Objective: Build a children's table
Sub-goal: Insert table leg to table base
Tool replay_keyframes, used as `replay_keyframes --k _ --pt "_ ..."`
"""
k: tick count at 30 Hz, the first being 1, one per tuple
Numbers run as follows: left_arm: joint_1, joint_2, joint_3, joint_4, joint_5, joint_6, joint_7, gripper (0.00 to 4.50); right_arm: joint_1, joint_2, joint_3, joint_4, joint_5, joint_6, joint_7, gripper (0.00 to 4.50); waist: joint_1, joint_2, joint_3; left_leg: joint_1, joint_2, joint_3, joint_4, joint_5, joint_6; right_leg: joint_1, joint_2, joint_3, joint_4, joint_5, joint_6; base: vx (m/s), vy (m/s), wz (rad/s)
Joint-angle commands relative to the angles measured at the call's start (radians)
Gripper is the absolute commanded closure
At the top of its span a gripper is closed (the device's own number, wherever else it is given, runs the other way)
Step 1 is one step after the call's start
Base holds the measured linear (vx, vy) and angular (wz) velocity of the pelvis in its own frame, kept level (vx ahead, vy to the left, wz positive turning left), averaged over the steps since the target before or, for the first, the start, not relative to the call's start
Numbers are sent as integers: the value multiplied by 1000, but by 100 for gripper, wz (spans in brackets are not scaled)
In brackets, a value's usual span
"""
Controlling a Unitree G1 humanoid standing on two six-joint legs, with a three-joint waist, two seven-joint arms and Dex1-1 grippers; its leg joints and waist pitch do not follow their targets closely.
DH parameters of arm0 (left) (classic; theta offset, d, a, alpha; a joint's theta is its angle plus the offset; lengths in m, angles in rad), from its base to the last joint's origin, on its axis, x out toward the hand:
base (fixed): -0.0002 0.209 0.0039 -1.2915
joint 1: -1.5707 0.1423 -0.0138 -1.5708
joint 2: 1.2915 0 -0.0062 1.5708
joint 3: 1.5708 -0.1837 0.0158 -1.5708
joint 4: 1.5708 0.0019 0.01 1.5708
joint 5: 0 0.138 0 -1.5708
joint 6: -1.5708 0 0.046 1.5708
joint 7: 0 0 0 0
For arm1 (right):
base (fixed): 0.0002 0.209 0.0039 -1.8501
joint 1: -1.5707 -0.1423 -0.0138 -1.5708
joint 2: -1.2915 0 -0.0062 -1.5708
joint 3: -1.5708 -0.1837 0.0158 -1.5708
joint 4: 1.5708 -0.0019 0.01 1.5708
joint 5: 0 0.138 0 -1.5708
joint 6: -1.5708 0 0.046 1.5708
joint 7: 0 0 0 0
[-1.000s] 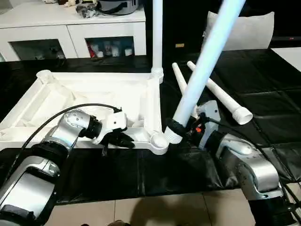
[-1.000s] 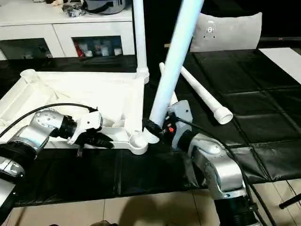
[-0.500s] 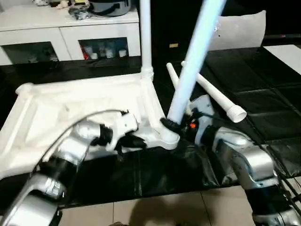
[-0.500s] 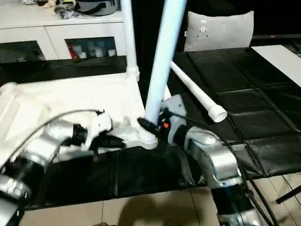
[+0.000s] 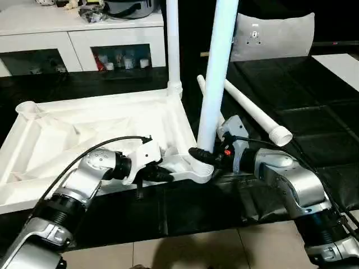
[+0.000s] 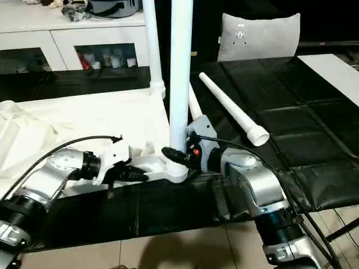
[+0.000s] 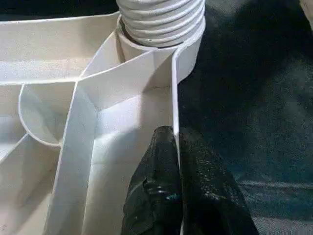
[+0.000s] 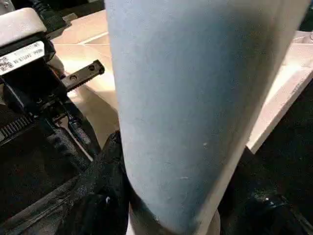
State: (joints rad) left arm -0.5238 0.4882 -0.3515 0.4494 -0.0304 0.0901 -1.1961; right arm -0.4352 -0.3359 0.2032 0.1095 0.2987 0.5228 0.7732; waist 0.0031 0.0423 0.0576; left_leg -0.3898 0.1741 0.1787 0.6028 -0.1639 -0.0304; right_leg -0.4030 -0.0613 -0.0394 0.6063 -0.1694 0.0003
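The children's table top (image 5: 84, 126) lies upside down on the black mat, its ribbed underside facing up. One white leg (image 5: 173, 45) stands upright in the far right corner socket. A second leg (image 5: 217, 73) stands upright at the near right corner socket (image 5: 199, 170), with my right gripper (image 5: 203, 156) shut around its lower end. In the left wrist view that leg's threaded end (image 7: 161, 19) sits in the socket. My left gripper (image 5: 165, 176) is shut on the thin front rim (image 7: 174, 88) of the top, just left of that corner. Two loose legs (image 5: 252, 112) lie on the mat to the right.
White cabinets stand along the back. A grey cushion (image 5: 275, 35) leans at the back right and a flat white board (image 5: 336, 61) lies at the right edge. The black mat (image 5: 314, 129) ends near my body, where tiled floor (image 5: 196, 252) shows.
The leg in my right gripper has swung from leaning right to upright over the near right corner socket. My left gripper keeps its pinch on the rim. The camera has shifted.
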Motion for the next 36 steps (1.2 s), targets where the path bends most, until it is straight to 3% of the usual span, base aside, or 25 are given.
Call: replay_keyframes --k 1,5,11,17,20,21,22,24,25,26,29,35,36 --pt "-3 24 -22 -3 34 -5 -33 450 0 0 0 35 -9 7 5 261 3 -7 -64 28 46 -22 -74 -345 -19 30 -72 40 -89 -421 -184 0 0 0" --pt "-21 25 -27 -16 29 1 -61 450 -4 35 -47 99 43 1 11 261 1 -5 -64 28 45 -24 -74 -359 -23 29 -74 40 -92 -439 -182 0 0 0" --pt "-40 26 -28 4 30 -4 -63 450 14 64 -111 160 93 1 14 261 2 -3 -67 28 45 -23 -75 -360 -26 31 -72 39 -88 -393 -202 0 0 0" --pt "-49 20 -18 20 33 -5 -58 450 77 82 -138 180 114 -30 22 261 5 3 -67 30 46 -24 -77 -369 -30 31 -72 38 -88 -397 -203 0 0 0" --pt "-59 14 -11 31 29 -2 -46 450 123 98 -149 172 119 -64 14 261 6 1 -67 29 46 -24 -78 -376 -28 31 -72 37 -89 -394 -203 0 0 0" --pt "-60 14 -11 33 29 -2 -45 450 131 99 -147 170 117 -72 13 261 7 1 -67 31 47 -25 -78 -380 -30 30 -73 37 -89 -395 -204 0 0 0" --pt "-64 14 -11 38 30 -3 -44 450 149 98 -137 166 105 -90 10 261 6 12 -66 30 46 -26 -80 -391 -34 30 -73 36 -89 -399 -205 0 0 0" --pt "-67 14 -11 44 31 -5 -44 450 166 94 -124 161 81 -114 2 261 5 7 -65 31 45 -26 -80 -410 -37 29 -72 36 -93 -421 -197 0 0 0" --pt "-70 13 -11 48 31 -7 -44 450 178 91 -113 157 61 -135 -6 261 6 14 -64 34 45 -28 -81 -422 -40 29 -74 36 -94 -438 -193 0 0 0" --pt "-70 13 -11 48 32 -7 -44 450 180 89 -110 156 56 -139 -8 261 4 9 -62 35 45 -28 -81 -438 -41 27 -73 35 -98 -458 -189 0 0 0" --pt "-79 12 -15 59 37 -14 -50 450 192 52 -38 147 -39 -200 -10 261 1 11 -59 41 43 -32 -81 -479 -50 22 -73 33 -105 -531 -165 0 0 0" --pt "-86 12 -23 67 47 -27 -55 450 176 26 15 150 -78 -209 22 261 -2 9 -56 39 43 -35 -81 -485 -40 19 -74 33 -111 -572 -144 0 0 0" --pt "-86 14 -24 64 47 -28 -59 450 168 18 31 153 -83 -202 41 261 -3 2 -52 38 43 -34 -82 -486 -38 16 -73 34 -112 -571 -145 0 0 0"
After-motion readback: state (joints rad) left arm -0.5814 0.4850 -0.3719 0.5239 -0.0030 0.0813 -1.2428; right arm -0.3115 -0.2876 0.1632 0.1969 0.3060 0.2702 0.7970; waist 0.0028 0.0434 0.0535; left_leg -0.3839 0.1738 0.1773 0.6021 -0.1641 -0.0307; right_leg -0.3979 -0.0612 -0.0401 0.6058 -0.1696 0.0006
